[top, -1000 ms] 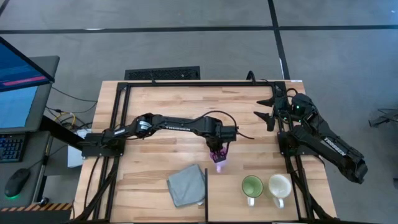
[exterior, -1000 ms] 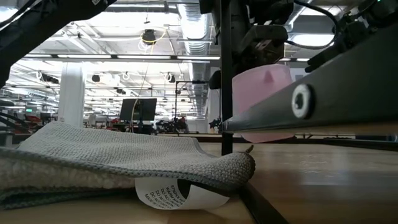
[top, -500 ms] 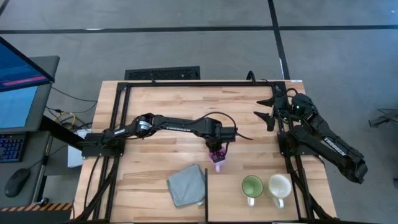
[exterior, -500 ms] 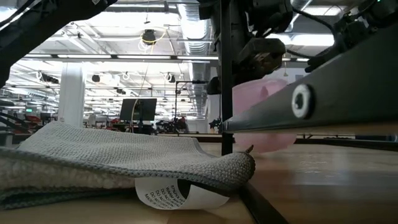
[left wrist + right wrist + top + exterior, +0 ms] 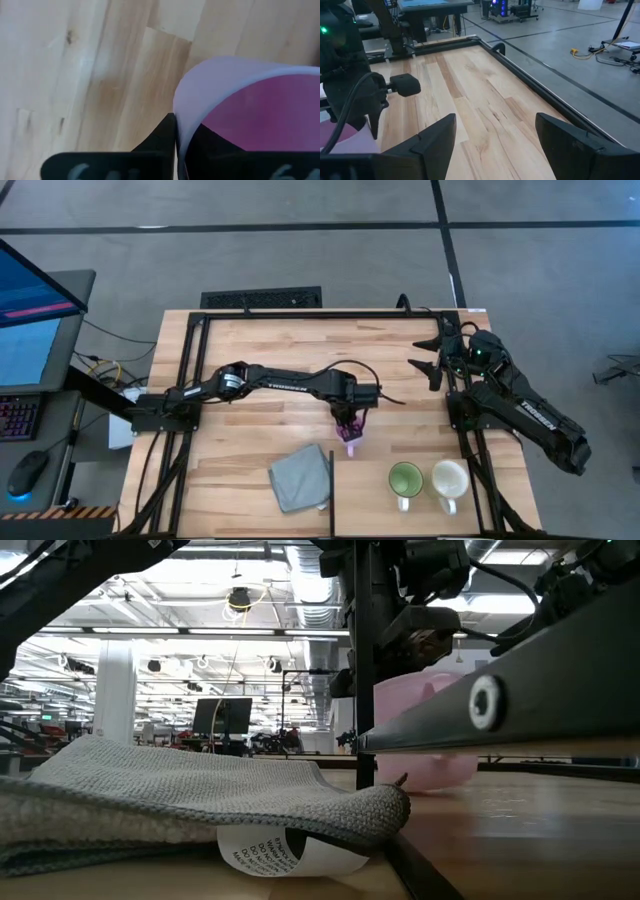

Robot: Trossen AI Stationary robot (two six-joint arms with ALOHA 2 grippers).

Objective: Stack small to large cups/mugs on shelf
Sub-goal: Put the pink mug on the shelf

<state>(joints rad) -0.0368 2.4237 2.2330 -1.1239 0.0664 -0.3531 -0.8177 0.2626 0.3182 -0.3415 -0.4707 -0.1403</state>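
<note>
The lilac mug (image 5: 351, 434) is at the table's middle, held by my left gripper (image 5: 350, 423), which is shut on its rim. In the low view the mug (image 5: 425, 740) is low over the wood; I cannot tell whether its base touches. The green mug (image 5: 405, 479) and the cream mug (image 5: 449, 479) stand upright side by side near the front right edge. My right gripper (image 5: 432, 358) is open and empty at the far right. My left gripper (image 5: 182, 132) holds the lilac mug by its rim wall (image 5: 178, 117), with one finger outside (image 5: 162, 135) and one finger inside the mug (image 5: 210, 145). The fingers come from above, pointing down. The mug hangs below them with its opening up.
A grey cloth (image 5: 299, 477) lies near the front edge, left of a thin dark upright divider (image 5: 332, 490), with a printed paper slip (image 5: 285, 850) under it. A black frame (image 5: 300, 313) runs round the table. My right gripper's open fingers (image 5: 432, 137) look across bare wood.
My left gripper has gone down toward the table with the lilac mug. In the low view the mug's base has dropped from well above the wood to about table level. The hold is unchanged.
</note>
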